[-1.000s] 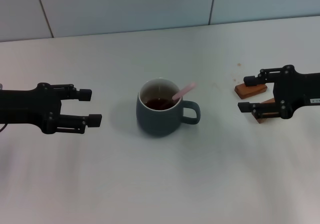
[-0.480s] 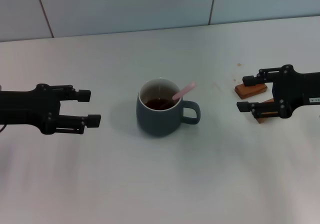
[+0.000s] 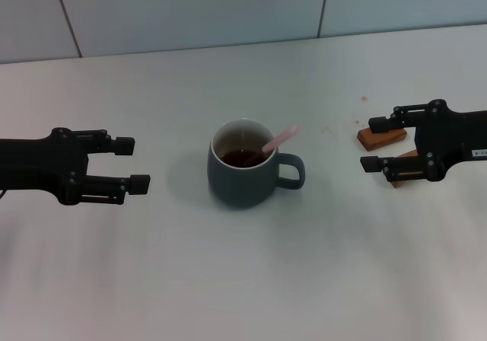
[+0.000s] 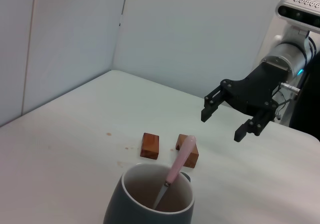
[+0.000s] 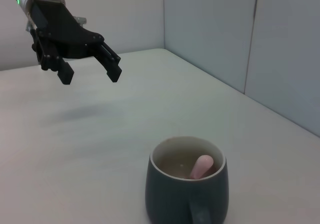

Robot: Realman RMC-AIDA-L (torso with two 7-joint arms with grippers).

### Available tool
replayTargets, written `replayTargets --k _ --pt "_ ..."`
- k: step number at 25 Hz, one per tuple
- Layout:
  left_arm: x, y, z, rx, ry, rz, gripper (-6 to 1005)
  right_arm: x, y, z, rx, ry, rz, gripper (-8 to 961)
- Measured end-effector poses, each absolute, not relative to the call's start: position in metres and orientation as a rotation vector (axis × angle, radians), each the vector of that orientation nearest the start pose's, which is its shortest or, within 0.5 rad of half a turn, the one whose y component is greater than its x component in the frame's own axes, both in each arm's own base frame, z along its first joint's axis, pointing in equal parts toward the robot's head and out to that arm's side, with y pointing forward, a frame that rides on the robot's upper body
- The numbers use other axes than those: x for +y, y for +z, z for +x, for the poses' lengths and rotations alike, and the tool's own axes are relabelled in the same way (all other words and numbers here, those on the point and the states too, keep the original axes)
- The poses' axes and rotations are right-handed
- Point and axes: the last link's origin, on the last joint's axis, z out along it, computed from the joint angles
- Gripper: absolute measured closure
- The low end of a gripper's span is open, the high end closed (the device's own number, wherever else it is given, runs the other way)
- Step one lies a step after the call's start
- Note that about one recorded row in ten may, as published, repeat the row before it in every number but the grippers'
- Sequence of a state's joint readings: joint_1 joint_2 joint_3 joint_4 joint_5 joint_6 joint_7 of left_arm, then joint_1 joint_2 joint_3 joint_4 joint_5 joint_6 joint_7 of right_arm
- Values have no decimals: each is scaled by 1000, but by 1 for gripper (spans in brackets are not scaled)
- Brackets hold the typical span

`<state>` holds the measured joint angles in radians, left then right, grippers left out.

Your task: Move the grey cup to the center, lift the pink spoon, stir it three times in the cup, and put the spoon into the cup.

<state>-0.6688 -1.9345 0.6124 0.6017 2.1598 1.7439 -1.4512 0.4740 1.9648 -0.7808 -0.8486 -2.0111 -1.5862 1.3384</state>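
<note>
The grey cup point(image 3: 242, 175) stands upright at the middle of the white table, its handle turned toward my right side, dark liquid inside. The pink spoon point(image 3: 279, 138) leans in the cup, its pale handle sticking out over the rim toward the right. Both show again in the wrist views: cup point(image 4: 150, 204) with spoon point(image 4: 178, 164), and cup point(image 5: 186, 191) with spoon point(image 5: 201, 166). My left gripper point(image 3: 131, 163) hovers open to the left of the cup, well apart from it. My right gripper point(image 3: 374, 143) hangs open far to the right, above the wooden blocks.
Two brown wooden blocks point(image 3: 380, 138) lie on the table at the right, partly under the right gripper; they appear again as blocks point(image 4: 150, 145) beyond the cup. A tiled wall point(image 3: 190, 10) runs along the table's far edge.
The left gripper has hardly moved. The cup, spoon and right gripper have not moved.
</note>
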Motion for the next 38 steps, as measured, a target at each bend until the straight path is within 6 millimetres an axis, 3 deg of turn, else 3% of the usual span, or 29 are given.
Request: replayTargets --k 38 --pt "350 46 -246 -558 -589 -2928 185 338 65 277 352 407 -2747 278"
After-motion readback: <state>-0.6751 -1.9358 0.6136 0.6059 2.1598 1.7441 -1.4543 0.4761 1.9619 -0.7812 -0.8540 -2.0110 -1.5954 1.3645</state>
